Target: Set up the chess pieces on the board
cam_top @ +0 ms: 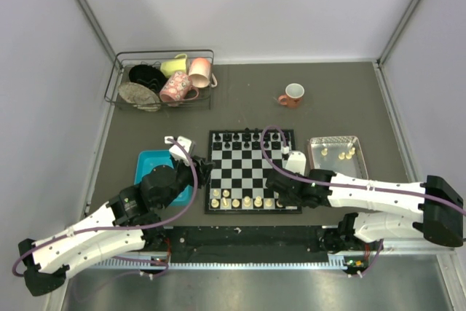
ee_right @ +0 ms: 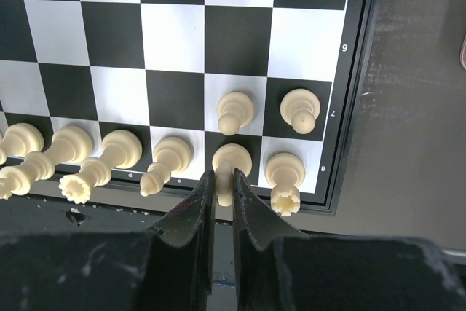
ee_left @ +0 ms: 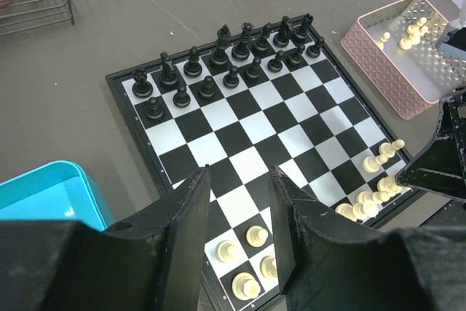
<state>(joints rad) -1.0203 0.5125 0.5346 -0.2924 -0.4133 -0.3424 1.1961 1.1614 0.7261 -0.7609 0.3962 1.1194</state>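
Closest in, the right fingers are just starting to loosen on one of the chess pieces, which stands in the board's near row, second from its right corner beside its fellows, while the left fingers hang released above the board's near left corner.

My left arm reaches in from the near-left corner, wrist tilted fwd and down. Left gripper hangs w/ fingers part open. My right arm lies stretched leftward, nearly flat. Right gripper points down, fingers pinched almost together on one cream piece. Contact pts are hidden by the tips, but the grip is just starting to loosen.
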